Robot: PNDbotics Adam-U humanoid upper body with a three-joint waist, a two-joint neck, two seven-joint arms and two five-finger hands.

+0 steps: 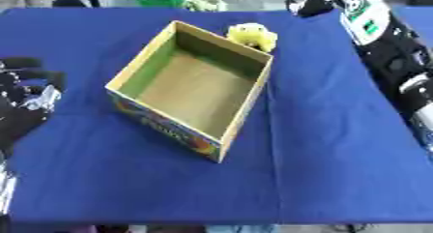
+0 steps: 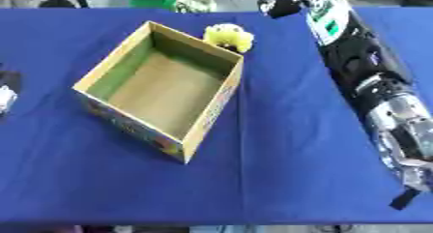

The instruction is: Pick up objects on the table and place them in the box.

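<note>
Left eye view: the box (image 1: 193, 89) sits open-topped on the blue table (image 1: 330, 145), and nothing shows inside it. A yellow toy (image 1: 253, 35) lies just beyond the box's far corner, touching or nearly touching the rim. The left hand (image 1: 25, 99) rests well left of the box near the view's edge, holding nothing, its fingers relaxed and slightly bent. The right arm (image 1: 385, 43) stretches past the box's right side toward the table's far edge.

Right eye view: the right hand (image 2: 283, 5) shows as a dark shape beyond and right of the toy, at the table's far edge; whether its fingers are spread or curled I cannot tell, and it seems to carry nothing. The toy lies between it and the box.

The step in hand looks like the reach for the toy. Next, the right hand would need to come back toward the box, settle over the toy, close round it, lift it over the near rim and let go inside.
</note>
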